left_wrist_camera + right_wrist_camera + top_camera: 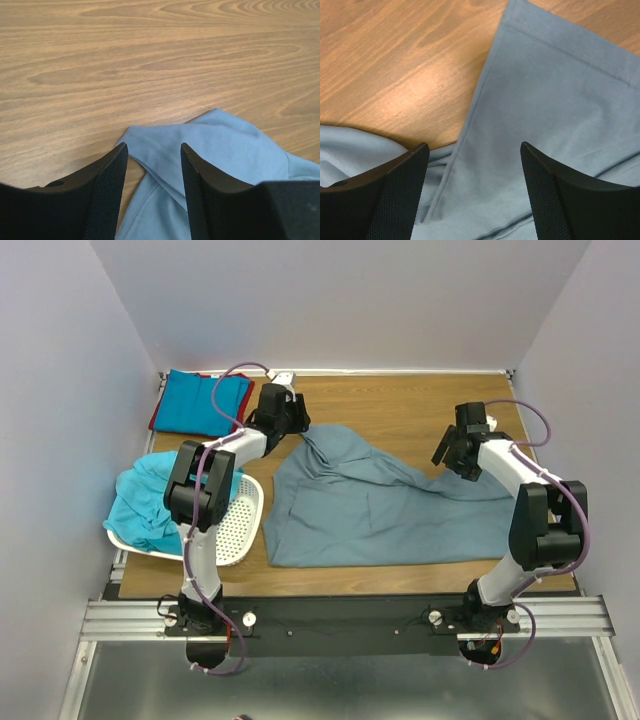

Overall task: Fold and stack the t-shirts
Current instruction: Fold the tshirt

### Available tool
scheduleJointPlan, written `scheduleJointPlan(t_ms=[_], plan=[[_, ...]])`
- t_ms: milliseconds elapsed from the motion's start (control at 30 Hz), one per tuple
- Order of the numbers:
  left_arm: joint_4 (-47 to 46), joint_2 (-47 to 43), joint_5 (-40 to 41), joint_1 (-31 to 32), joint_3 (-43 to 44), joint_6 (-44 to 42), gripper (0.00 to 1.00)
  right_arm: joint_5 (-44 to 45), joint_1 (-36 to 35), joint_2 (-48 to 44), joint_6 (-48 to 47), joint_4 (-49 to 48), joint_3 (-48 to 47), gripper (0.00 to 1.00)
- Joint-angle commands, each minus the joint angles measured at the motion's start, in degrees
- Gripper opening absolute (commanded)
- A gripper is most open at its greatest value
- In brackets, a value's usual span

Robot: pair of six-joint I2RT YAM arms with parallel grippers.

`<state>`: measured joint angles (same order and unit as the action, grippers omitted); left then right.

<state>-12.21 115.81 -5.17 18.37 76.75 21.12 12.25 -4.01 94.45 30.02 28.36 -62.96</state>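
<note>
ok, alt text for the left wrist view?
Left gripper is low over a folded corner of the grey-blue t-shirt. Its two black fingers are apart, with the cloth between them but not pinched. Wood-grain table fills the rest of the view.

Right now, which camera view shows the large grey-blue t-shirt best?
The top external view: it shows nearly the whole grey-blue t-shirt, lying rumpled on the table. The left wrist view shows only one corner; the right wrist view only a stitched edge.

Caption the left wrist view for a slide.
Open left hand above a corner of the grey-blue t-shirt lying on the wooden table.
</note>
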Motion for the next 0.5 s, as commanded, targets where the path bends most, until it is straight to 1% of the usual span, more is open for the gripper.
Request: scheduleJointPlan(t_ms=[0, 67, 267, 300, 467], plan=[[3.06, 2.31, 1.82, -0.62, 2.17, -1.79, 0.54, 0.32, 0.76, -2.17, -0.67, -0.32, 1.43, 0.8], [4.64, 3.54, 3.23, -0.62, 3.66, -2.31, 0.51, 0.14, 0.93, -2.35, -0.84, -0.41, 1.61, 0.81], [8.32, 6.62, 4.64, -0.62, 7.08, -3.72, 0.5, -0.03, 1.72, -2.26, -0.84, -0.85, 2.67, 0.81], [9.3, 7.58, 7.08, -0.53, 7.88, -4.51, 0.5, -0.3, 1.73, -2.17, -0.84, -0.85, 3.01, 0.81], [11.15, 8.47, 9.21, -0.53, 9.12, -5.57, 0.5, -0.56, 2.08, -2.87, -0.75, -1.46, 4.16, 0.81]])
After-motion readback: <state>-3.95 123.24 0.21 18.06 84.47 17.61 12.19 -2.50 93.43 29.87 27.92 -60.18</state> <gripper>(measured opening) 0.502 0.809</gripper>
